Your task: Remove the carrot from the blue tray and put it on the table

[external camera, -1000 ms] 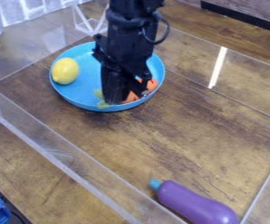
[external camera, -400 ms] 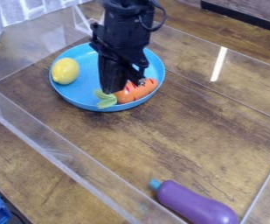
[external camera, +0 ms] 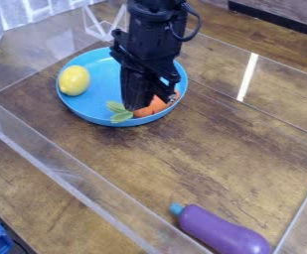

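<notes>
The orange carrot [external camera: 159,105] lies low in the round blue tray [external camera: 84,107], near the front right rim, with its light green top [external camera: 120,112] pointing left. My black gripper [external camera: 142,99] points straight down over the tray, its fingers apart above the carrot and hiding part of it. The carrot still touches the tray floor. The dark wood table [external camera: 223,149] spreads out to the right and front of the tray.
A yellow lemon [external camera: 74,79] sits in the left part of the tray. A purple eggplant [external camera: 224,234] lies on the table at the front right. Clear plastic walls [external camera: 50,159] bound the table on the left and front.
The gripper stays over the tray's right half, shifting only slightly. The carrot and its green top show more clearly beside the fingers than a second ago.
</notes>
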Robot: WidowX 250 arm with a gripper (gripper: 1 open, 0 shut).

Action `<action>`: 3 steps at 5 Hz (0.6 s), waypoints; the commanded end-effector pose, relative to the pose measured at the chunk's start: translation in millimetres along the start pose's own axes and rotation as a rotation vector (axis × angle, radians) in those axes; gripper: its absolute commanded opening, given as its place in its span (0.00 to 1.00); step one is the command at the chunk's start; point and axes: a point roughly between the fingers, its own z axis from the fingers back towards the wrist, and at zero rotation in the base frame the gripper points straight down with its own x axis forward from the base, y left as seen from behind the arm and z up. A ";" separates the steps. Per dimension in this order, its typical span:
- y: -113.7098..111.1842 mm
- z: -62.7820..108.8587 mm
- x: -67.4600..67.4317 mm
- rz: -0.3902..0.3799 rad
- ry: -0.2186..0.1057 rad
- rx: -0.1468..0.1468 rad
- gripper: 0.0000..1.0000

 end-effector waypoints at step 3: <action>19.2 60.7 34.3 -0.090 -0.120 0.037 1.00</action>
